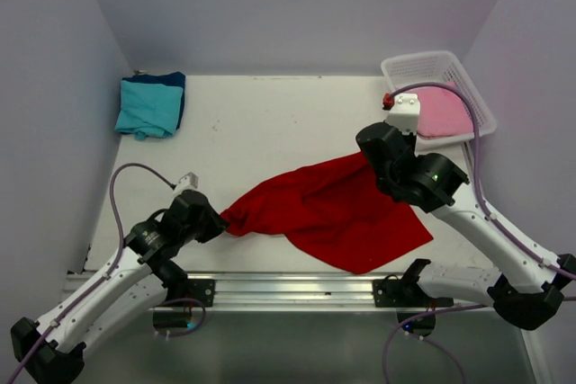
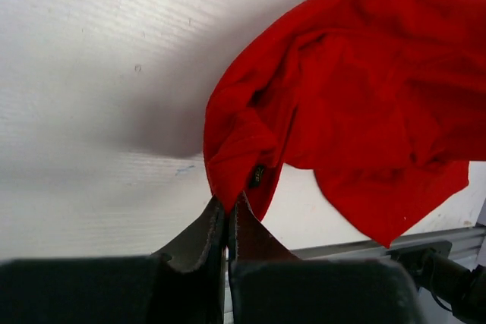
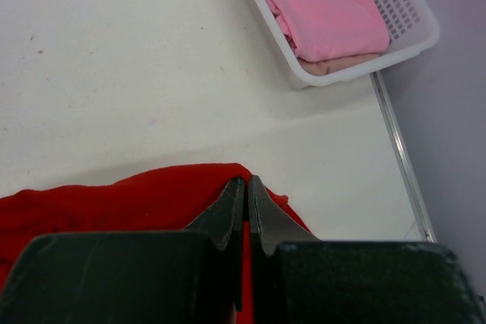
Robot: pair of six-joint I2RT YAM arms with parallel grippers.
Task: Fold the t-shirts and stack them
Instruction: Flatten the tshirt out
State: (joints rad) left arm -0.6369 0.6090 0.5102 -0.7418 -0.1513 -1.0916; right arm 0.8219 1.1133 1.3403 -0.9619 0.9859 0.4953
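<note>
Left fingers and right fingers each pinch the rumpled, soft red t-shirt.

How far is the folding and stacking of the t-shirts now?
Looks done: a folded teal t-shirt lies on a dark blue t-shirt. In progress: the left hand and right hand are shut on the unfolded red t-shirt. Left: folding and stacking it, then the pink t-shirt in the basket.

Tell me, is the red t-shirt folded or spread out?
Not folded. The red t-shirt hangs stretched and rumpled between the left gripper and the right gripper, each shut on an edge.
</note>
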